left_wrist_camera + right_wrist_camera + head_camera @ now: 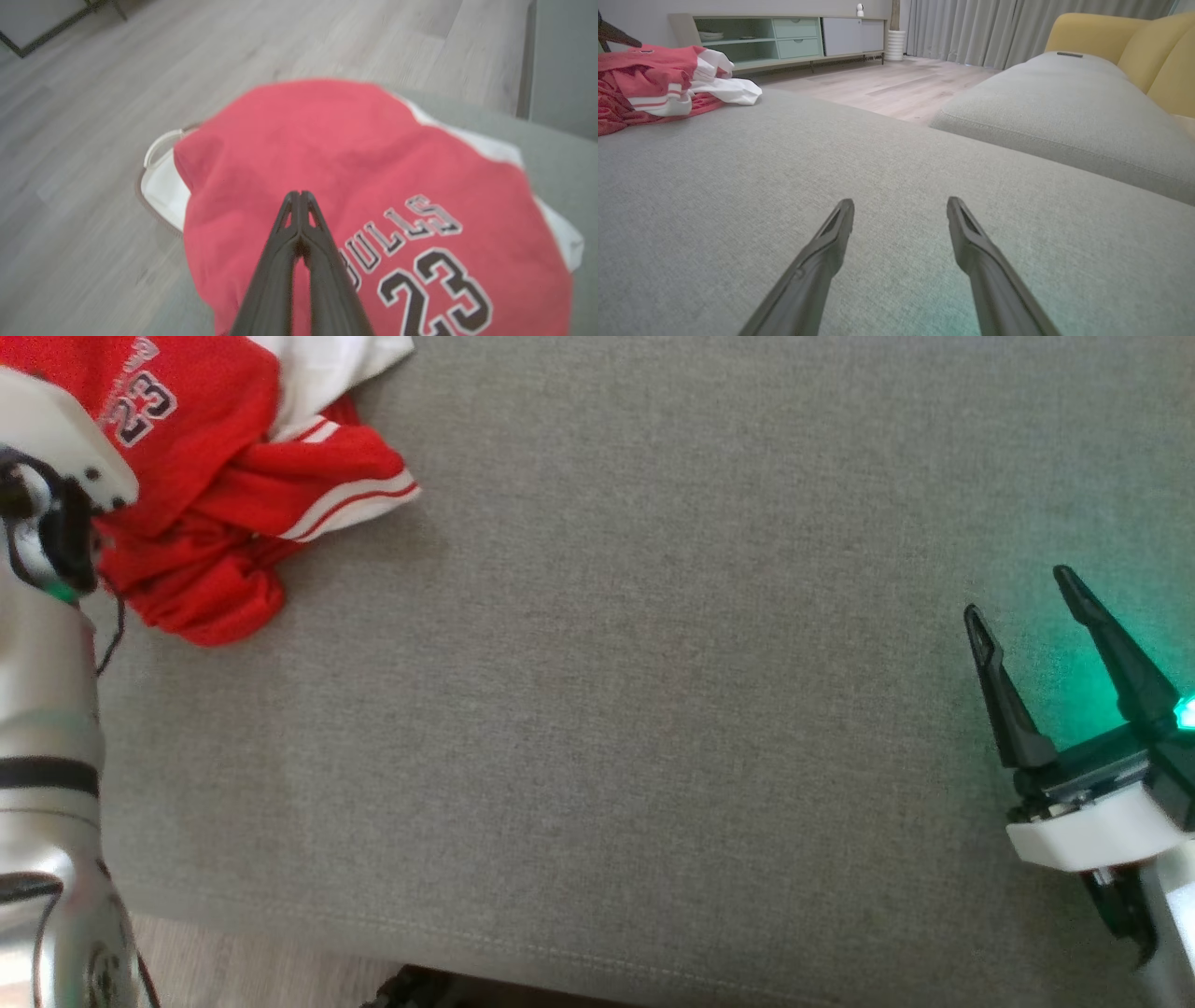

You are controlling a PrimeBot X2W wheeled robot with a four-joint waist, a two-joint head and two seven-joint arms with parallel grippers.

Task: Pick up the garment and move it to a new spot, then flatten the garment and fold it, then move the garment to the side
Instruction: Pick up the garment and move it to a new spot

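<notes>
The garment point(215, 495), a red and white jersey lettered "BULLS 23", lies bunched at the far left corner of the grey cushion point(607, 709), sleeves and hem folded over one another. In the left wrist view its white part reaches the cushion's edge, with the floor point(70, 163) just beyond.

The left end effector point(299, 193) is over the red cloth with its fingers pressed together. Whether a fold is caught between the tips cannot be told. The right end effector point(1018, 591) hovers near the right edge of the cushion, well apart from the garment, with its fingers spread wide and nothing between them.

The likely step is the first pick-up, and the grip is the weak point. If the tips hold only a thin pinch, or nothing, the jersey would probably slip free as the arm rises. If they hold one layer alone, the rest may trail twisted, making flattening harder. Because the heap sits so close to the edge, a sideways drag could tip it off onto the floor. A loose black cable point(110, 635) at the left wrist hangs beside the cloth and might snag.

The cushion is woven, even and bare across its middle, giving plenty of room to spread the jersey. Around it are a pale wooden floor, a second grey cushion point(1064, 102), a yellow sofa point(1134, 37), a low sideboard point(784, 37) and long curtains point(994, 28).
</notes>
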